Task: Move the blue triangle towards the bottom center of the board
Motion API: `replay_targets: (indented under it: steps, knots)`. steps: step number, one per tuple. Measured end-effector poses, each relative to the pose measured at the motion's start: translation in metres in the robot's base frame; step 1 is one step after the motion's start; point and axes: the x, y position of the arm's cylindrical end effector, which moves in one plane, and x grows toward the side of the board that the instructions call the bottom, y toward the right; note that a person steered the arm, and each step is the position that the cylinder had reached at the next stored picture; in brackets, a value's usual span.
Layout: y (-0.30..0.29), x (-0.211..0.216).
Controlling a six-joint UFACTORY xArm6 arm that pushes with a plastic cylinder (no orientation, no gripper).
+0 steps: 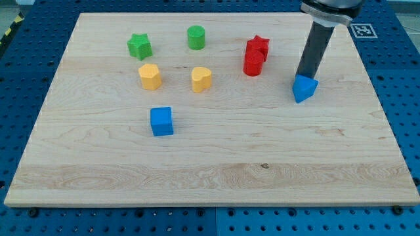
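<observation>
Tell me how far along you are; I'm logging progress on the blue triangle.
Done: my tip sits at the blue triangle's upper edge, seemingly touching. In hand: nothing shows it pushed yet. Left: the whole trip down and to the view's left, to the board's bottom center.

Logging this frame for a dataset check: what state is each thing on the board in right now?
My tip: down, touching blue triangle's top edge.
Blue triangle: right of centre, not yet at bottom centre.
Blue cube: alone, left of centre.
Red star and red cylinder: touching.
Yellow blocks: apart.
Green star, green cylinder: apart.
</observation>
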Motion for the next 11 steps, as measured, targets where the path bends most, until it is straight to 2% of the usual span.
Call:
replay_targets:
  steps: [11]
  knots:
    - [-0.010, 0.040]
